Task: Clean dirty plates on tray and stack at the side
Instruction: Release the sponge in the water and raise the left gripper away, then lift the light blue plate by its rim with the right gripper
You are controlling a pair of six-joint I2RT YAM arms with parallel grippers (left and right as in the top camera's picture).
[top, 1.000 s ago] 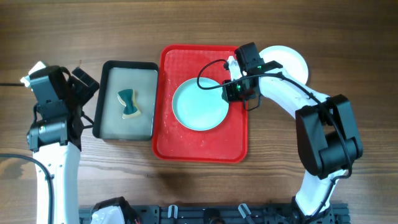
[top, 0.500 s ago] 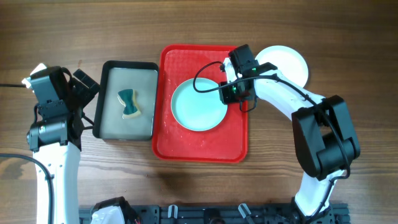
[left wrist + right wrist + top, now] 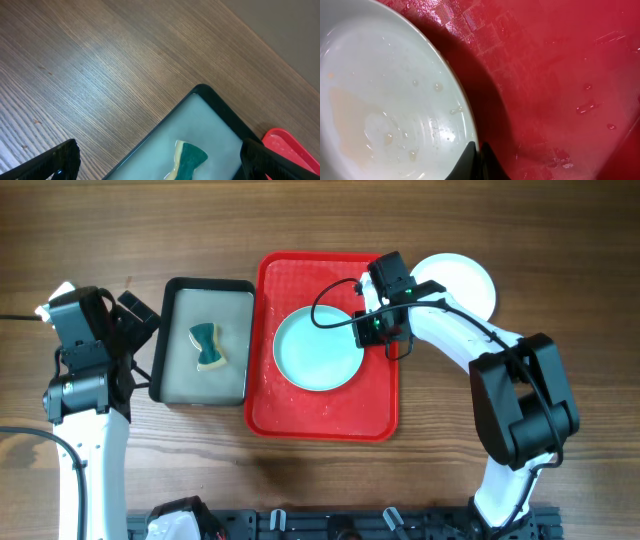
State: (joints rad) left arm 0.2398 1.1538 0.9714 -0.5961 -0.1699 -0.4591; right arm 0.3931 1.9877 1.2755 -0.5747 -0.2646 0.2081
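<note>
A pale mint plate (image 3: 315, 350) with faint yellowish smears lies on the red tray (image 3: 300, 412). My right gripper (image 3: 370, 322) is at the plate's right rim. In the right wrist view its fingers (image 3: 477, 153) are shut on the rim of the plate (image 3: 385, 90), with the wet red tray (image 3: 560, 75) beside it. A white plate (image 3: 468, 280) lies on the table to the right of the tray, partly under the right arm. Only these two plates show. My left gripper (image 3: 137, 315) is open and empty at the left edge of a grey tray.
A black-rimmed grey tray (image 3: 230, 315) stands left of the red tray and holds a green and yellow sponge (image 3: 207, 345). The left wrist view shows the sponge (image 3: 189, 159), the grey tray (image 3: 210, 120) and a corner of the red tray (image 3: 292, 146).
My right gripper has moved a little to the left and the mint plate has shifted slightly left with it. The left arm has not moved.
</note>
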